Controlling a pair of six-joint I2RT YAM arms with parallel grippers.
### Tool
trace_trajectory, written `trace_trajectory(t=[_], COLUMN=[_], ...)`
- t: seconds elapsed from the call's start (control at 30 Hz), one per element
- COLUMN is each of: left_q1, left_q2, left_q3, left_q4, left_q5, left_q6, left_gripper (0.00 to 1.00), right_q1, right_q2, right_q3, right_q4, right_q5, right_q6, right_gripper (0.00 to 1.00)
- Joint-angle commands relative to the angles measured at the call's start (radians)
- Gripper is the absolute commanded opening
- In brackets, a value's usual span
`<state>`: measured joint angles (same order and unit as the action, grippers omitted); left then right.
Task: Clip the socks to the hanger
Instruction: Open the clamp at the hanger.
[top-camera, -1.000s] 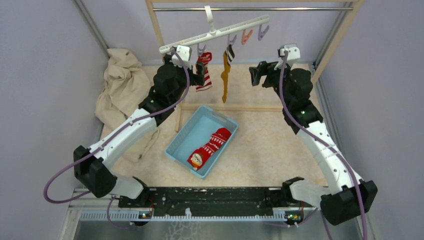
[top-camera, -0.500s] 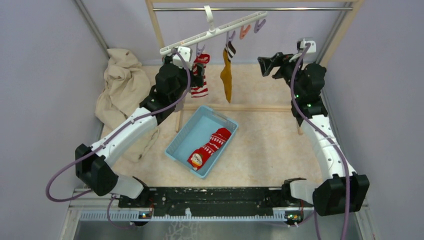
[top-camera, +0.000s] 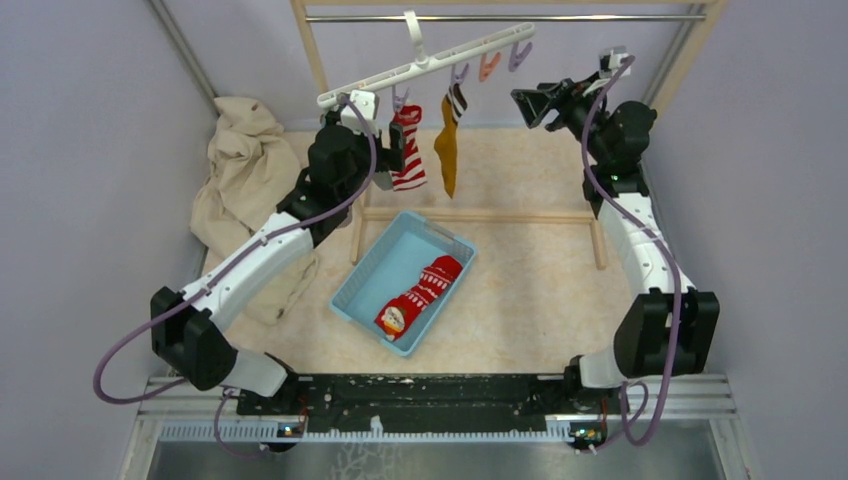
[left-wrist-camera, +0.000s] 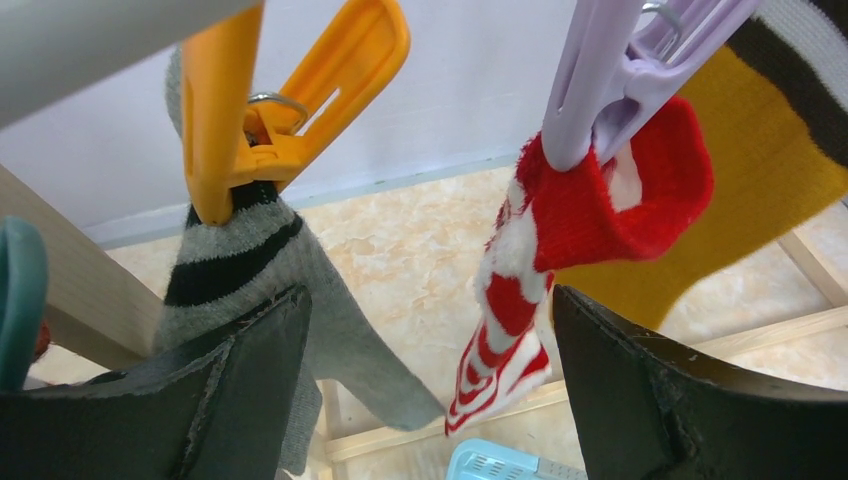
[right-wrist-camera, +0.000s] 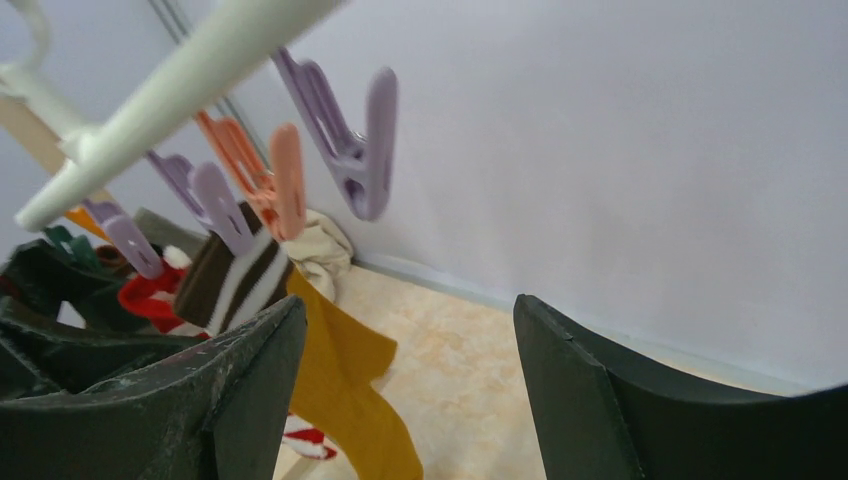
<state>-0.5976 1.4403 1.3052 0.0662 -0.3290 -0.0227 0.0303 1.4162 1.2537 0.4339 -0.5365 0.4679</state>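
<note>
The white hanger (top-camera: 430, 62) hangs by its hook from the rail, tilted up to the right. The mustard-yellow sock (top-camera: 447, 145) hangs clipped from a purple peg (top-camera: 460, 75); it also shows in the right wrist view (right-wrist-camera: 345, 390). The red patterned sock (top-camera: 420, 293) lies in the blue basket (top-camera: 372, 262). My left gripper (top-camera: 390, 152) is open beside a red-and-white striped sock (left-wrist-camera: 590, 200) on a purple peg (left-wrist-camera: 610, 90) and a grey sock (left-wrist-camera: 250, 260) on an orange peg (left-wrist-camera: 240, 130). My right gripper (top-camera: 530, 100) is open and empty, just below the hanger's right end.
The wooden-framed rack with its metal rail (top-camera: 500, 17) stands at the back, its base bars (top-camera: 500, 215) on the floor. A beige cloth heap (top-camera: 245, 170) lies at the left. An orange peg (right-wrist-camera: 270, 180) and a purple peg (right-wrist-camera: 350, 150) hang empty.
My right gripper has risen and moved back to the right, up near the hanger's right end. The hanger and mustard sock have swung slightly. The left gripper has barely moved.
</note>
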Motion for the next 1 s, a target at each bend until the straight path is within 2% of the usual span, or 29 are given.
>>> trace_trajectory(t=[0.0,0.13,0.2,0.4,0.57,0.63,0.97], left_q1=[0.011,0.016,0.018,0.025,0.029,0.03,0.03], left_q2=[0.012,0.013,0.019,0.011,-0.003,-0.002,-0.011], left_q3=[0.034,0.037,0.041,0.041,0.036,0.037,0.039], left_q4=[-0.009,-0.003,-0.004,-0.002,0.009,0.007,0.006], left_q5=[0.012,0.034,0.048,0.094,0.113,0.117,0.127], left_q6=[-0.014,-0.025,-0.029,-0.035,-0.038,-0.04,-0.035], left_gripper=[0.94,0.94,0.94,0.94,0.94,0.94,0.93], right_q1=[0.0,0.0,0.0,-0.001,-0.002,0.001,0.01], right_q2=[0.032,0.105,0.152,0.304,0.451,0.488,0.558], right_q3=[0.105,0.122,0.125,0.151,0.269,0.311,0.403], right_q4=[0.193,0.353,0.501,0.904,1.263,1.289,1.289], right_q5=[-0.129,-0.278,-0.377,-0.485,-0.518,-0.518,-0.471], right_q6=[0.059,0.14,0.212,0.461,0.732,0.763,0.719], right_gripper=[0.76,0.76,0.76,0.73,0.73,0.73,0.73])
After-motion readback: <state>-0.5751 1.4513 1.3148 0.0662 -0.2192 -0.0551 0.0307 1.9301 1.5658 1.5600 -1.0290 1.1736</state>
